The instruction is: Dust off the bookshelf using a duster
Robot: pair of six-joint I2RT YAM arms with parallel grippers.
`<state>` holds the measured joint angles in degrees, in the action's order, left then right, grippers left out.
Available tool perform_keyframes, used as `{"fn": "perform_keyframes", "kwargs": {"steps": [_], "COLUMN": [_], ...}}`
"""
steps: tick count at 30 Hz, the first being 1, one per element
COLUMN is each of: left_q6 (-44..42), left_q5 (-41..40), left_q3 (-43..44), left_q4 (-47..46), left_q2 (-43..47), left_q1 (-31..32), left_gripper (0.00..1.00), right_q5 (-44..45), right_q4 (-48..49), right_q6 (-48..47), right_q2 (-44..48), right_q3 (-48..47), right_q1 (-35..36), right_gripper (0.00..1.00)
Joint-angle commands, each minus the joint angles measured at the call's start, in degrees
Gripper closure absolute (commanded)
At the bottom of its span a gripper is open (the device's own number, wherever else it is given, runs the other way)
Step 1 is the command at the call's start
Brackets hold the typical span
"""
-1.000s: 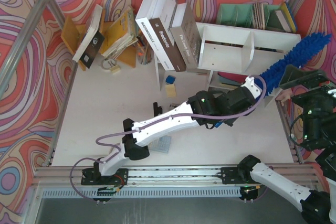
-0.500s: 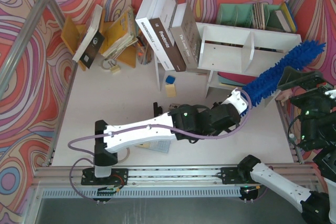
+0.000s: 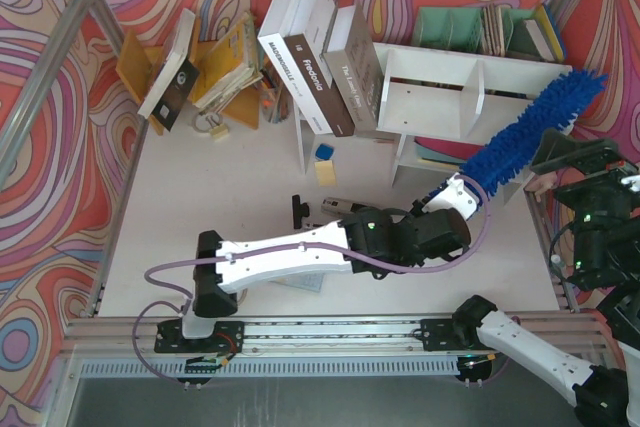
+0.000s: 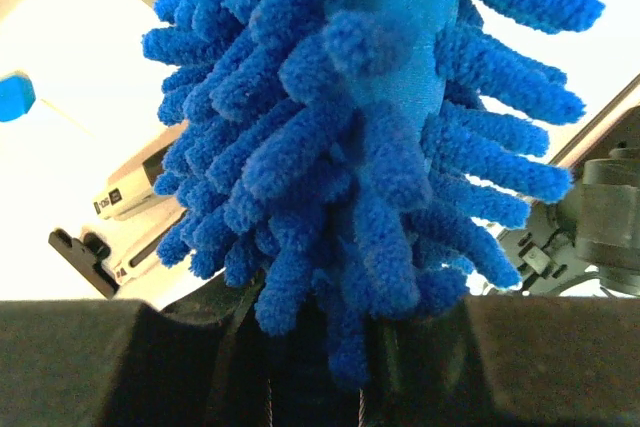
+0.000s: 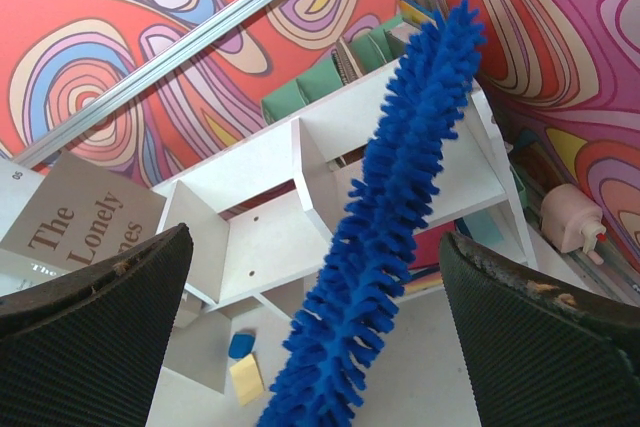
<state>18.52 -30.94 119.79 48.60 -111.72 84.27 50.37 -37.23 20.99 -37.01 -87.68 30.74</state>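
Note:
The duster [image 3: 530, 132] slants up to the right, and its fluffy blue head crosses the right end of the white bookshelf [image 3: 470, 82]. Whether it touches the shelf I cannot tell. My left gripper [image 3: 455, 197] is shut on the duster's handle, just in front of the shelf's lower level. In the left wrist view the duster head [image 4: 370, 117] fills the frame above my left gripper [image 4: 340, 347], and the handle is hidden. My right gripper [image 5: 315, 347] stands wide open, apart from the duster [image 5: 400, 197], looking at the bookshelf [image 5: 250, 237] from the right side.
Large books [image 3: 320, 57] lean against the shelf's left end. An orange book rack [image 3: 140, 67] stands at the back left, a teal file organizer [image 3: 470, 27] behind the shelf. A blue block [image 3: 323, 152], a yellow pad [image 3: 326, 172] and a black tool [image 3: 298, 209] lie mid-table.
My left arm has drawn back toward the near edge, pulling the duster down and left along the shelf's right end. The right arm has barely moved.

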Motion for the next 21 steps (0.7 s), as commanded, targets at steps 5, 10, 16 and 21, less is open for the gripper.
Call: {"fn": "perform_keyframes", "kwargs": {"steps": [5, 10, 16, 21], "left_q6": [2.59, 2.81, 4.28, 5.13], "left_q5": [0.61, 2.22, 3.34, 2.84], "left_q3": [1.71, 1.70, -0.53, -4.75], "left_q4": [2.19, 4.06, 5.53, 4.92], "left_q2": [-4.50, -6.11, -5.29, -2.88], "left_q1": [-1.22, -1.39, -1.41, -1.39], "left_gripper": [1.00, 1.00, 1.00, 1.00], "right_q5": [0.87, 1.11, 1.10, 1.13], "right_q4": [-1.03, -0.87, -0.57, -0.33], "right_q6": [1.12, 1.14, 1.12, 1.08], "right_q2": [1.00, 0.95, 0.73, 0.64], "right_q3": [0.12, 0.53, 0.69, 0.96], "right_q1": [0.02, 0.01, 0.02, 0.03], "right_gripper": [0.01, 0.01, 0.01, 0.01]}}
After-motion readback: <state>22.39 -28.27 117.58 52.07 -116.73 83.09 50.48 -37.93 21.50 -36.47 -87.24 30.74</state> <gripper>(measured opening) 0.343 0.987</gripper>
